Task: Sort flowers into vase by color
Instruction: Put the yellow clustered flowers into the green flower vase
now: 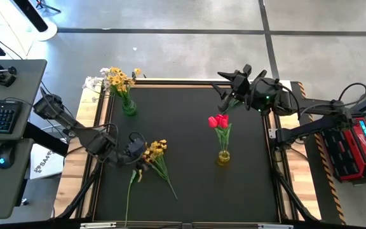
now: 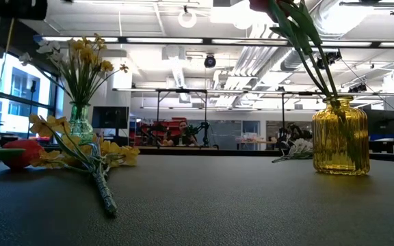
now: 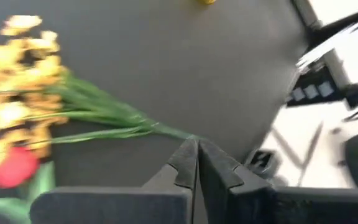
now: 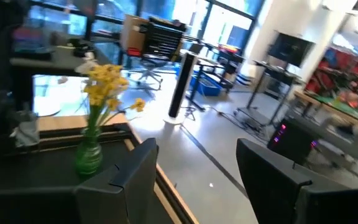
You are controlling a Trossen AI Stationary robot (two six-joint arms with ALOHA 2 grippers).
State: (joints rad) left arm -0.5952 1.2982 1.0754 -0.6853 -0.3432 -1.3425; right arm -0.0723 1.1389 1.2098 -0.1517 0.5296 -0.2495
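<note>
Left gripper point(image 1: 134, 147) shut, moving down onto the yellow bunch point(image 1: 155, 151) near the bench's front-left corner, probably next lifting toward the green vase point(image 1: 128, 107); right gripper point(image 1: 234, 81) wide open, idle.

We see a black table mat point(image 2: 252, 205) with a fine pebbled, matt grain, and pale bare wood point(image 1: 74, 166) edging the table beside it. The amber ribbed glass vase point(image 2: 340, 137) looks glossy and see-through, its ridges catching the ceiling lights; the small green glass vase point(image 2: 81, 124) is likewise clear and shiny. The loose bunch of yellow artificial blossoms point(image 2: 60, 133) has thin, dull cloth-like petals, and its green stem point(image 2: 103, 186) looks wrapped in a rough, matt tape. The red tulip head point(image 2: 20, 154) lying at the mat's edge looks smooth and softly matt. The right gripper's dark fingers point(image 4: 129, 174) look like smooth, matt plastic.
</note>
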